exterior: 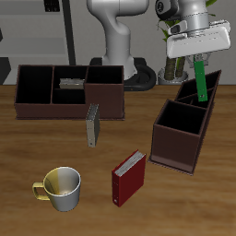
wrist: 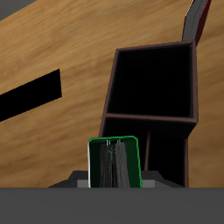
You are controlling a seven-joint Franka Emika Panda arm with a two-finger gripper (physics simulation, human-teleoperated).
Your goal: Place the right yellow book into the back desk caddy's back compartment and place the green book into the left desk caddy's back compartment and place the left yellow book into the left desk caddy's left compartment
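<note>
Overhead, gripper [exterior: 200, 58] is clamping the green book [exterior: 202, 79] upright, hanging it above the far end of the left desk caddy [exterior: 184, 124]. Right yellow book [exterior: 71, 84] is lying inside the back desk caddy [exterior: 69, 90], while left yellow book [exterior: 92, 125] is standing on edge on the table [exterior: 184, 198], just in front of that caddy. Red book [exterior: 128, 178] and mug [exterior: 59, 188] are sitting nearer the front edge.

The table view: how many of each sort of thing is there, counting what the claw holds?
Books: 4 — green book in the gripper, right yellow book in the back desk caddy, left yellow book standing on the table, red book
Desk caddies: 2 — the other is the left desk caddy
Mugs: 1 — mug
Total: 7
</note>
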